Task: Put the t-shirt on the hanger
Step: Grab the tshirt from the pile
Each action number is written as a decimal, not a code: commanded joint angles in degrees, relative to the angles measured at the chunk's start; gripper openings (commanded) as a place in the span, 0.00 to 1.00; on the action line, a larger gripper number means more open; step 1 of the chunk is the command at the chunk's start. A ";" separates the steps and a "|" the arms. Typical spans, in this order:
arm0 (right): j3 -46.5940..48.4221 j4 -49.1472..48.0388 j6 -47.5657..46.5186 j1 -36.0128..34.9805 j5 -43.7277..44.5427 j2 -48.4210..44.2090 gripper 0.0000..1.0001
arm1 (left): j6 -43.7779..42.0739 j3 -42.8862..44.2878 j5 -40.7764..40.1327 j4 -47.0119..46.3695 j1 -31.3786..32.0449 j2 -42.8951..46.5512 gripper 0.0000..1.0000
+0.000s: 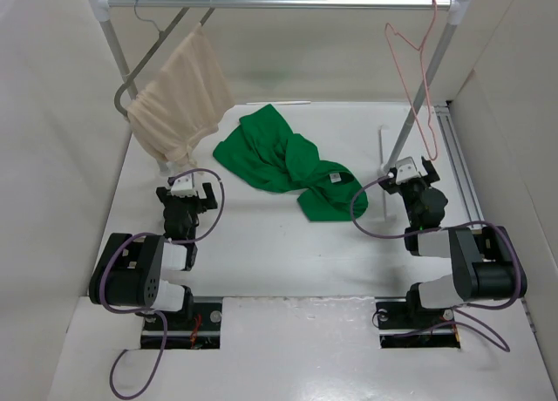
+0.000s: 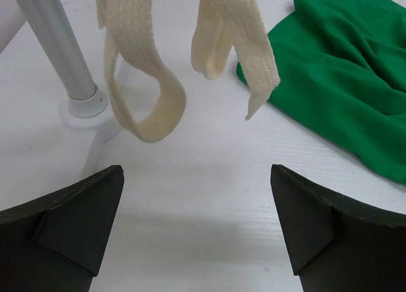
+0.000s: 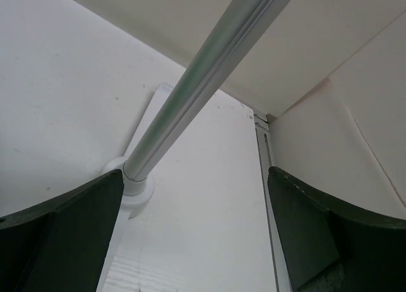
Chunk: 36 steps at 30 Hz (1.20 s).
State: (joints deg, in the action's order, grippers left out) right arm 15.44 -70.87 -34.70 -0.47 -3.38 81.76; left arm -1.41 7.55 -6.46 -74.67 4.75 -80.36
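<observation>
Between left pincer [image 1: 187, 190] and right pincer [image 1: 410, 169] — t-shirt [image 1: 277, 160], crumpled, untouched

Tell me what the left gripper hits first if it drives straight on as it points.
Probably the dangling straps of the beige cloth, hanging ahead of the open left gripper, though depth is unclear and the table might come first. The t-shirt lies to the right.

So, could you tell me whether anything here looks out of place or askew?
The t-shirt lies crumpled in a heap on the table, not spread out. The cream cloth hangs lopsided on its tilted grey hanger, and the pink hanger dangles steeply askew on the rail.
</observation>
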 commanded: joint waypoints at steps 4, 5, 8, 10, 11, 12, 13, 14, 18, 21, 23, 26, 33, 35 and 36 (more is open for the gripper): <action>1.87 -1.37 -0.02 -0.50 0.56 -0.72 1.00 | -1.64 0.45 5.36 -14.08 -0.27 1.08 1.00; 1.87 -1.37 -0.02 -0.50 0.56 -0.72 1.00 | -2.36 -0.86 7.14 -14.79 -0.27 3.52 1.00; 2.75 0.03 -0.02 -1.28 1.97 -1.24 1.00 | -6.04 -9.35 18.20 -24.52 -1.77 9.48 1.00; 2.75 0.03 -0.02 -1.29 1.97 -1.25 1.00 | -13.39 -12.11 30.11 -23.42 -1.77 14.06 1.00; 2.75 0.03 -0.02 -1.29 1.97 -1.25 1.00 | -16.05 -12.64 34.28 -20.63 -1.77 16.70 1.00; 2.75 0.03 -0.02 -1.29 1.97 -1.25 1.00 | -19.04 -11.87 37.63 -10.33 -1.77 22.55 1.00; 2.75 -0.49 -0.02 -1.29 1.97 -1.25 1.00 | -22.20 -10.64 43.75 -3.09 -1.77 25.74 1.00; 2.23 -1.02 -0.02 -1.29 1.97 -1.25 1.00 | -26.15 -8.71 47.38 5.59 -1.77 28.56 1.00; 5.64 9.56 -0.02 -1.29 1.45 -4.58 1.00 | -47.89 -0.26 57.52 39.50 -1.77 35.09 1.00; 10.65 22.91 0.06 -1.29 -0.48 -8.53 1.00 | -49.03 -0.26 56.39 42.06 -1.77 36.32 1.00; 13.89 29.27 2.08 -1.29 -2.50 -11.08 1.00 | -50.79 -0.26 56.38 42.68 -1.77 36.32 1.00; 15.67 38.24 -0.01 -3.73 -6.03 -14.59 1.00 | -47.12 4.74 55.77 43.29 -1.77 34.05 1.00; 21.90 58.99 -10.36 -14.08 -12.18 -15.42 1.00 | -53.69 27.75 57.52 62.59 1.39 16.51 1.00; 23.13 62.76 -13.19 -18.23 -10.87 -12.78 1.00 | -54.22 31.63 58.40 64.47 1.93 12.61 1.00; 23.84 63.66 -14.42 -22.17 -10.17 -9.46 1.00 | -54.22 33.91 58.40 64.48 1.93 10.07 1.00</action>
State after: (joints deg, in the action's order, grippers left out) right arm 36.23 -17.67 -42.74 -15.94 -11.05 67.90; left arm -52.21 36.91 49.17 -17.67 6.07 -66.19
